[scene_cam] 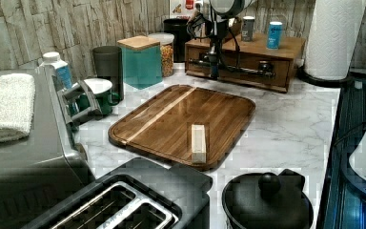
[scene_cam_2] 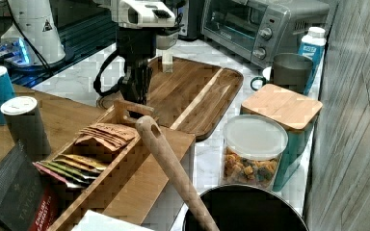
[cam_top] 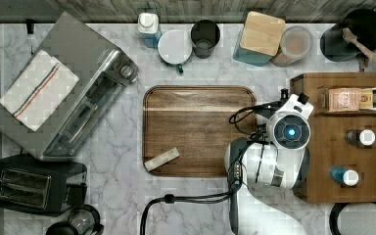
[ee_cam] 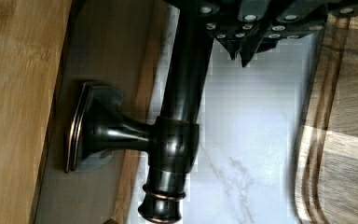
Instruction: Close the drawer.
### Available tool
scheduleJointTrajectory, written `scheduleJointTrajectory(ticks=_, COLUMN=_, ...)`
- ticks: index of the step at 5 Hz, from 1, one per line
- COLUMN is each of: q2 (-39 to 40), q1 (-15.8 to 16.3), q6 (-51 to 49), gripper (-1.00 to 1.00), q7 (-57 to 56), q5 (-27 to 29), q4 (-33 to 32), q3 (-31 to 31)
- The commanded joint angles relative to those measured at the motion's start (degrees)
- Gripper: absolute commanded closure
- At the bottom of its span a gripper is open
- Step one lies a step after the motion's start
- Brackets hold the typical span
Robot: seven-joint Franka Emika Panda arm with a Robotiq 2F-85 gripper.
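Observation:
The drawer [scene_cam: 240, 71] is the front of a brown wooden box at the back of the counter, with a long black bar handle [scene_cam: 233, 67] on two posts. In the left view its front looks close to flush with the box. My gripper [scene_cam: 213, 71] hangs straight down just in front of the handle, near the left view's left post. In the wrist view the handle [ee_cam: 179, 107] and one post run close beside my gripper [ee_cam: 242, 49], whose fingertips are together on the marble side of the bar with nothing between them. The right view has the gripper [scene_cam_2: 136, 96] behind the tea box.
A wooden tray [cam_top: 196, 129] with a small pale block [cam_top: 161, 159] lies just in front of the drawer. Two cans [cam_top: 360, 137] and a tea box [cam_top: 355, 99] sit on the drawer box. Jars, cups, a toaster oven [cam_top: 73, 107] and a toaster [cam_top: 32, 186] ring the counter.

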Motion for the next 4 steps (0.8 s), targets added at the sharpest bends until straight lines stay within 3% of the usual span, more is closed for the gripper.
scheduleJointTrajectory(ticks=1, q2=-1.0, q1=-5.7, q6=1.2, gripper=1.00, q7=1.6, q5=-0.4, q4=6.9, q3=-7.8)
scheduleJointTrajectory(ticks=4, q2=-1.0, q1=-5.6, q6=1.2, gripper=1.00, q7=1.6, q5=-0.4, q4=6.9, q3=-7.9)
